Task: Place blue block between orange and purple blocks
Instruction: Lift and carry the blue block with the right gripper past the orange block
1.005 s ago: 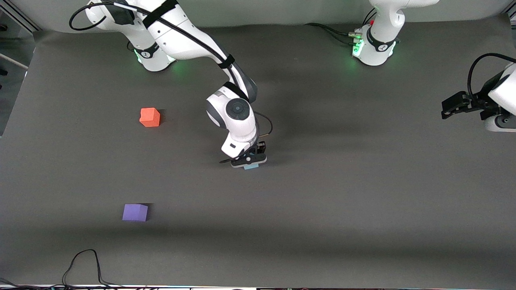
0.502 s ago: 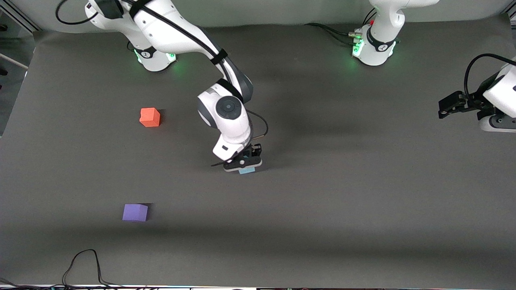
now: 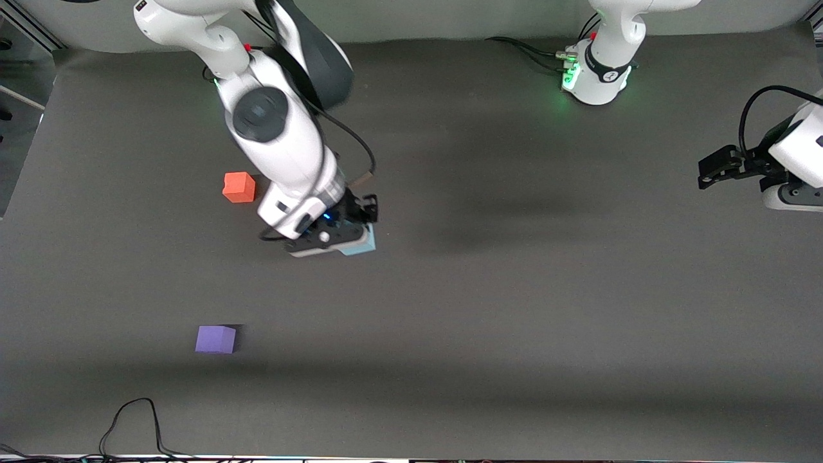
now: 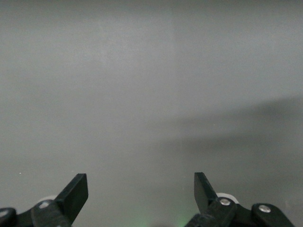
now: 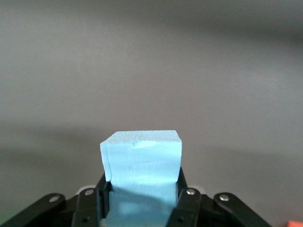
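Since a second ago right gripper (image 3: pixel 347 241) lifted the blue block (image 3: pixel 361 245) off the table (image 3: pixel 514 289) and swung toward the right arm's end, now airborne between the middle and the orange block (image 3: pixel 239 187). Fingers clamp the cube's two side faces, upper part sticking out. Purple block (image 3: pixel 215 339) sits nearer the camera, well apart from orange. Cube looks like light, slightly soft foam; side-face grip suits. Left gripper (image 3: pixel 714 172) waits, jaws apart, empty. No readable writing or labels.
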Robot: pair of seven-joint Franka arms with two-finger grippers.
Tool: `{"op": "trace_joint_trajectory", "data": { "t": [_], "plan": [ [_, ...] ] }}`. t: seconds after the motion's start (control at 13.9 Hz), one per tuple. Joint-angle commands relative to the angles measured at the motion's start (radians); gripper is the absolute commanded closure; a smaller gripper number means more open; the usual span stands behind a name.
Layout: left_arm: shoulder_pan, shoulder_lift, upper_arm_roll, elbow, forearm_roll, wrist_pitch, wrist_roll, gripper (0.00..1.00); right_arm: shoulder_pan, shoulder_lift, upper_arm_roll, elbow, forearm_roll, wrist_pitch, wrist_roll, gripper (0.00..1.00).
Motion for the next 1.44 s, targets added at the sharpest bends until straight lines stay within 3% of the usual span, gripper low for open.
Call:
{"op": "trace_joint_trajectory", "data": {
  "t": [0.0, 0.22, 0.5, 0.72, 1.0, 1.36],
  "plan": [
    [0.0, -0.024, 0.006, -0.016, -0.005, -0.009, 0.016, 0.0, -0.051, 0.015, 0.004, 0.13, 0.033, -0.126, -0.029, 0.72],
    [-0.009, -0.021, 0.006, -0.017, -0.005, -0.004, 0.011, 0.0, -0.105, -0.025, 0.004, 0.159, 0.044, -0.174, -0.078, 0.72],
    [-0.012, -0.02, 0.006, -0.017, -0.005, -0.007, 0.014, 0.0, -0.209, -0.097, -0.053, 0.116, 0.042, -0.264, -0.277, 0.72],
    [-0.01, -0.02, 0.006, -0.017, -0.005, -0.007, 0.014, 0.0, -0.378, -0.189, -0.038, -0.024, 0.026, -0.274, -0.449, 0.72],
    [0.0, -0.02, 0.006, -0.02, -0.037, -0.009, 0.017, 0.0, -0.62, -0.269, 0.114, -0.147, -0.043, -0.265, -0.537, 0.72],
    [-0.001, -0.018, 0.006, -0.02, -0.036, -0.009, 0.027, 0.0, -0.621, -0.358, 0.094, -0.382, -0.068, -0.125, -0.534, 0.72]
  ]
}}
